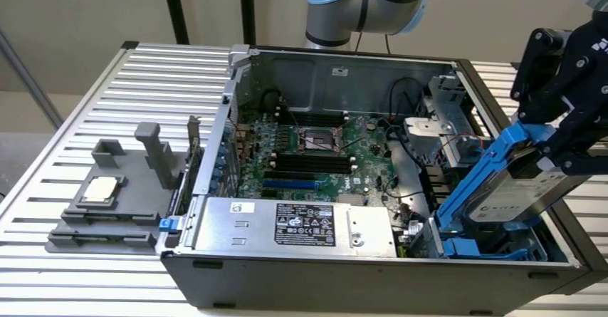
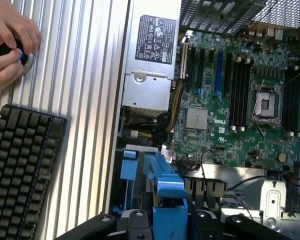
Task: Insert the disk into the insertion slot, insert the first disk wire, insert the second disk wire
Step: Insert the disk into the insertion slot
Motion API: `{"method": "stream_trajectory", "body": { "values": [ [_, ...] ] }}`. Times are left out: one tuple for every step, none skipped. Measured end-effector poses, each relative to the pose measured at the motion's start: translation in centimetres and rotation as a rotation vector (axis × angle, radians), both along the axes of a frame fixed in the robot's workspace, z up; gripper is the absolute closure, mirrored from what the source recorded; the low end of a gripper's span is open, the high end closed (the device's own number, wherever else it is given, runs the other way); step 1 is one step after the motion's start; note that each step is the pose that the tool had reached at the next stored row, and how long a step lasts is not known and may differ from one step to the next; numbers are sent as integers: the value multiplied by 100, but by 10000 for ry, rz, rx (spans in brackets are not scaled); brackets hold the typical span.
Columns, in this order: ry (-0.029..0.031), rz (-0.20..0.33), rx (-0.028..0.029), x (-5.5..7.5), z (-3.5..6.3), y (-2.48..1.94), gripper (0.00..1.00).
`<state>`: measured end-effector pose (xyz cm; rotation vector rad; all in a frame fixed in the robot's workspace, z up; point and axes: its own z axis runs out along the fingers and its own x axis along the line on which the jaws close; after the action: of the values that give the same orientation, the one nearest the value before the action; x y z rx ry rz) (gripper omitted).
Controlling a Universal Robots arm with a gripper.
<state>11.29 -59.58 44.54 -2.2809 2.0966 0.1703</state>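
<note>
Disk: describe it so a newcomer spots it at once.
Find the open computer case, exterior view's right end. There the pincer holds the disk tilted: grey metal in a bright blue frame, unlike the silver box with the black label.

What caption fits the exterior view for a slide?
Gripper holds the blue-framed disk tilted at the insertion slot of the open PC case.

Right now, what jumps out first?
The pincer holds the disk tilted above the slot, at the exterior view's right inside the open case. In the wrist view, a person's hands sit near a black keyboard.
</note>
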Motion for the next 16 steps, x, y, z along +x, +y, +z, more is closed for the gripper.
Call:
{"method": "stream_trajectory", "body": {
  "values": [
    [0,-1,-5,0,9,-5,67],
    [0,0,-9,0,17,-9,67],
    [0,-1,-10,0,24,-14,67],
    [0,-1,-13,0,33,-20,67],
    [0,-1,-13,0,44,-28,67],
    [1,-1,-14,0,57,-37,67],
    [1,-1,-15,0,71,-46,67],
    [1,-1,-17,0,87,-56,67],
    [0,-1,-16,0,102,-66,67],
    [1,-1,-19,0,118,-76,67],
    [1,-1,-24,0,131,-88,67],
    [0,-1,-27,0,138,-101,67],
    [1,-2,-37,0,140,-113,67],
    [1,-1,-45,0,141,-122,67],
    [1,-1,-52,0,140,-130,67],
    [0,-1,-63,0,140,-136,67]
  ]
}}
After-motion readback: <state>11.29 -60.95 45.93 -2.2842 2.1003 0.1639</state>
